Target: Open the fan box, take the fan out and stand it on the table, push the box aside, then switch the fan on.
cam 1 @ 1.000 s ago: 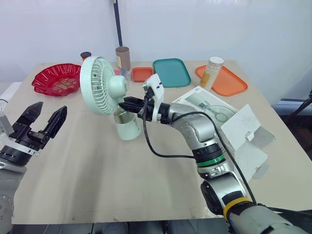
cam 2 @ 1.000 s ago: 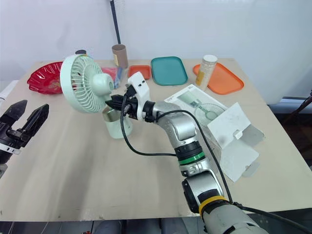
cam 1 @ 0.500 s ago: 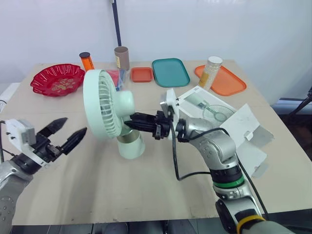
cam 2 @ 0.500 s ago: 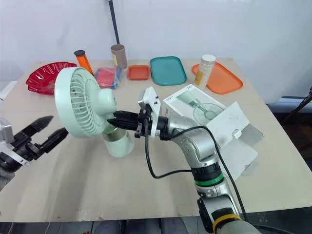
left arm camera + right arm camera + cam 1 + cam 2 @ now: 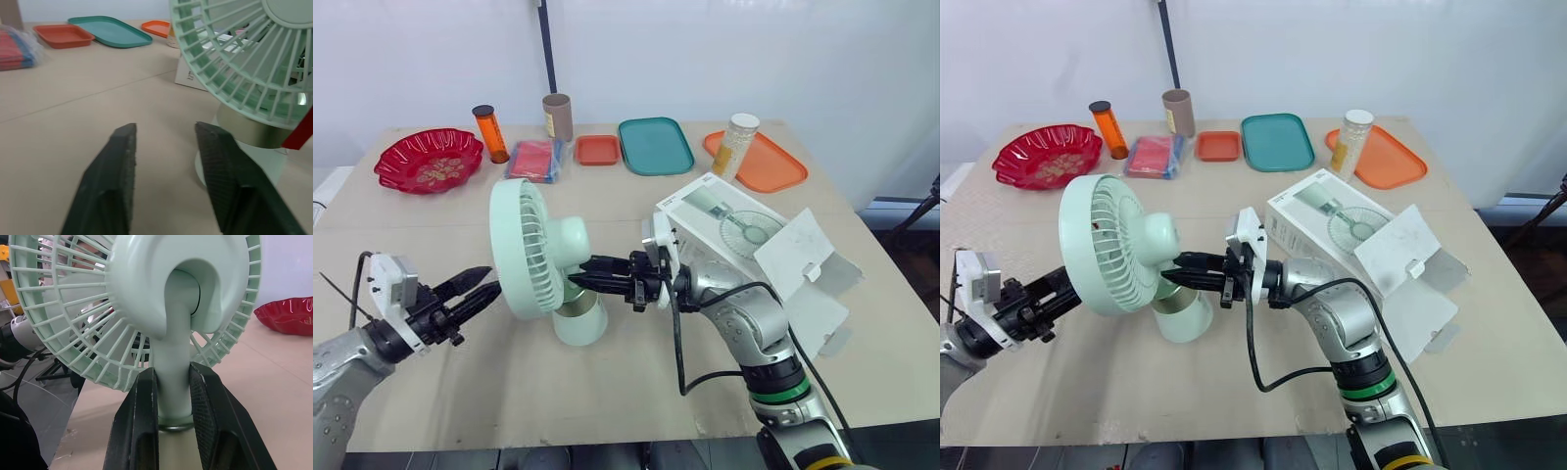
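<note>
Right tool (image 5: 172, 382) is clamped on its load; left tool (image 5: 166, 129) gapes empty. On the worktop (image 5: 607, 392), the opened fan box (image 5: 724, 211) lies beside the right arm, its long axis slanting toward it, so that arm looks nearer for pushing. Left of the box, the fan (image 5: 533, 250) is held upright, its neck pinched between the right tool's fingers.

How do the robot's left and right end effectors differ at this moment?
The left end effector is open and holds nothing; the right end effector is shut on the stem of the fan. The left points at the fan's grille from its front side; the right reaches in from behind the fan head. Both have two black fingers aimed at the fan.
</note>
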